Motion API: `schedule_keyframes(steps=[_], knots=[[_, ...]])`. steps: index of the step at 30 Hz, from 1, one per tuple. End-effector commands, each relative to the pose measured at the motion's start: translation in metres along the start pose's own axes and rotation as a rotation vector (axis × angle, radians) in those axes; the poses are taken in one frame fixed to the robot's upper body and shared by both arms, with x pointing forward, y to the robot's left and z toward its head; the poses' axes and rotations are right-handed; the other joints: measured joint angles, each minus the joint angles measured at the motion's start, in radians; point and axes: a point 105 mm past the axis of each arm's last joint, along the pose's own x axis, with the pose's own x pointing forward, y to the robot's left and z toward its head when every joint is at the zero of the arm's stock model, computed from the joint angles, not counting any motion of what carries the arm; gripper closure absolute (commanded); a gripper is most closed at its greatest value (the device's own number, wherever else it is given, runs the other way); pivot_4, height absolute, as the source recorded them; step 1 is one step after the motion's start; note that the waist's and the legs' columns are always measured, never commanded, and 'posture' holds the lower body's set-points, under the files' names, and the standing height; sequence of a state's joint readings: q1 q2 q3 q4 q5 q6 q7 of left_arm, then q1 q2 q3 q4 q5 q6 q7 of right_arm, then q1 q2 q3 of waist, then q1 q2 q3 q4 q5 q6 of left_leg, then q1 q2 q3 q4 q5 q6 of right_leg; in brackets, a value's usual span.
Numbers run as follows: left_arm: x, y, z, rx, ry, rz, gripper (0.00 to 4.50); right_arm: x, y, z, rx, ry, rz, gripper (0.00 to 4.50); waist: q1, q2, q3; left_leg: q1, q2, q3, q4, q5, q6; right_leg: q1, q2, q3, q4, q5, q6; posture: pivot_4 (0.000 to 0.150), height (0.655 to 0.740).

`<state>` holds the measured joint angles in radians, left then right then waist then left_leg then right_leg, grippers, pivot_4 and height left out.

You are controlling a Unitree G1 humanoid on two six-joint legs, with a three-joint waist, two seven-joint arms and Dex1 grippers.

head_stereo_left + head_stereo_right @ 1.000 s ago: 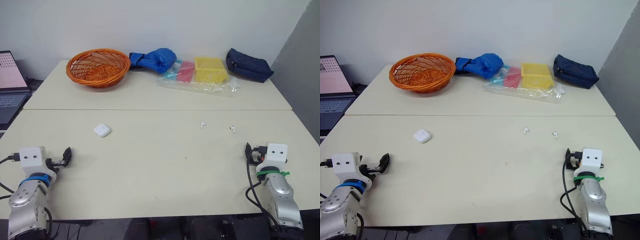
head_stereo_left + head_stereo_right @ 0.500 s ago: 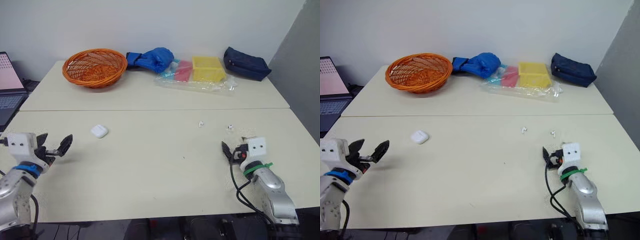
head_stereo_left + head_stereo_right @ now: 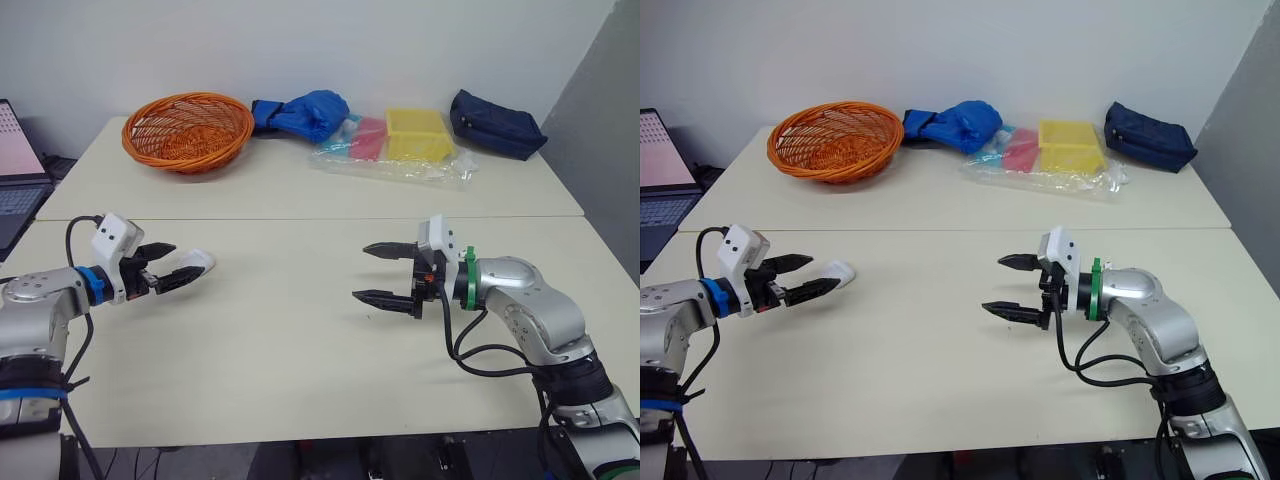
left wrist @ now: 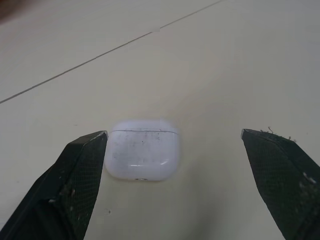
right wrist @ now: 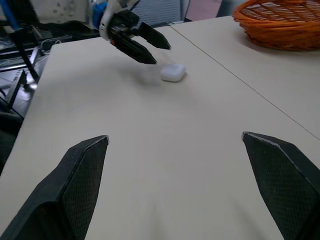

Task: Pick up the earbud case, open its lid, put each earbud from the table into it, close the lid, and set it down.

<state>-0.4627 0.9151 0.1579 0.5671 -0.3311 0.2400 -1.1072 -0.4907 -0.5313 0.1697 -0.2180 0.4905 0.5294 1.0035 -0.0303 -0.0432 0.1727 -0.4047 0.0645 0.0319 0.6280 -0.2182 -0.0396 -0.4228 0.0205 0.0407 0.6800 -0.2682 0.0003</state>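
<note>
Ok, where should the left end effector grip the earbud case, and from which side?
Grip the earbud case across its two side edges, below the lid seam. It lies flat, lid shut, so the open left end effector should come in low from its own side.

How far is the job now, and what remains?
Nothing is finished yet: the earbud case lies on the table, lid shut. In hand: the left claw is open beside it, not gripping. The right claw hangs open. Left: lifting, opening, filling, closing, setting down.
</note>
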Motion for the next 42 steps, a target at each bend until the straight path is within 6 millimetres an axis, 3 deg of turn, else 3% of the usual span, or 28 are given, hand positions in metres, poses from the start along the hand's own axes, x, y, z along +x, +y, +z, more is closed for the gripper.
schedule_keyframes(steps=[1,11,18,21,24,30,32,36,39,42], knots=[[0.003,0.013,0.005,0.053,0.007,0.016,0.01,0.009,0.013,0.026,-0.051,-0.047,0.083,0.00,0.001,0.000,0.000,0.000,0.000,0.000,0.000,0.000,0.000,0.000,0.000,0.000,0.000,0.000,0.000,0.150,0.7400],[0.023,0.013,-0.014,0.000,0.062,-0.039,0.01,0.013,0.021,0.041,-0.063,-0.058,0.119,0.00,0.001,0.000,0.000,-0.004,-0.001,-0.001,0.002,0.000,0.000,-0.002,0.000,-0.003,0.001,0.000,0.000,0.150,0.7400],[0.036,0.016,-0.028,0.000,0.100,0.031,0.01,0.012,0.015,0.047,-0.077,-0.061,0.090,0.00,0.001,0.000,0.000,-0.003,-0.001,-0.003,0.002,0.000,0.000,-0.002,0.000,-0.003,0.002,0.000,0.001,0.150,0.7400],[0.036,0.016,-0.026,-0.004,0.080,0.027,0.64,0.010,0.013,0.046,-0.080,-0.058,0.075,0.00,0.001,0.000,0.000,-0.003,-0.001,-0.003,0.002,0.000,0.000,-0.002,0.000,-0.003,0.002,0.000,0.001,0.150,0.7400],[0.032,0.013,-0.032,-0.018,0.096,0.002,1.58,0.008,0.010,0.045,-0.076,-0.054,0.059,0.00,0.001,0.000,0.000,-0.003,-0.001,-0.002,0.003,0.000,0.000,-0.002,0.000,-0.003,0.002,0.001,0.001,0.150,0.7400],[0.028,0.013,-0.029,0.002,0.081,-0.013,1.73,0.007,0.004,0.043,-0.073,-0.057,0.036,0.00,0.001,0.000,0.000,-0.003,-0.001,-0.001,0.003,0.000,0.000,-0.002,0.000,-0.003,0.002,0.001,0.001,0.150,0.7400],[0.033,0.013,-0.010,0.059,0.025,-0.022,1.73,0.007,-0.002,0.043,-0.065,-0.059,0.009,0.00,0.001,0.000,0.000,-0.003,-0.001,-0.002,0.003,0.000,0.000,-0.002,0.000,-0.003,0.002,0.001,0.001,0.150,0.7400],[0.051,-0.013,0.080,0.336,-0.237,-0.109,1.73,0.003,-0.016,0.043,-0.015,-0.052,-0.042,0.00,0.011,-0.001,0.000,-0.005,0.000,-0.003,0.004,0.000,0.000,-0.002,0.000,-0.003,0.002,0.002,0.000,0.150,0.7400],[0.052,-0.034,0.118,0.493,-0.361,-0.110,1.73,0.001,-0.022,0.045,0.032,-0.048,-0.054,0.00,0.014,-0.001,0.000,-0.008,0.000,-0.004,0.008,0.000,0.000,-0.002,-0.001,-0.003,0.002,0.004,-0.002,0.150,0.7400],[0.054,-0.067,0.142,0.733,-0.446,-0.128,1.73,0.001,-0.027,0.046,0.114,-0.035,-0.048,0.00,0.006,-0.001,0.000,-0.008,-0.001,-0.002,0.008,0.000,0.000,-0.002,-0.002,-0.001,0.001,0.005,0.000,0.150,0.7400]])
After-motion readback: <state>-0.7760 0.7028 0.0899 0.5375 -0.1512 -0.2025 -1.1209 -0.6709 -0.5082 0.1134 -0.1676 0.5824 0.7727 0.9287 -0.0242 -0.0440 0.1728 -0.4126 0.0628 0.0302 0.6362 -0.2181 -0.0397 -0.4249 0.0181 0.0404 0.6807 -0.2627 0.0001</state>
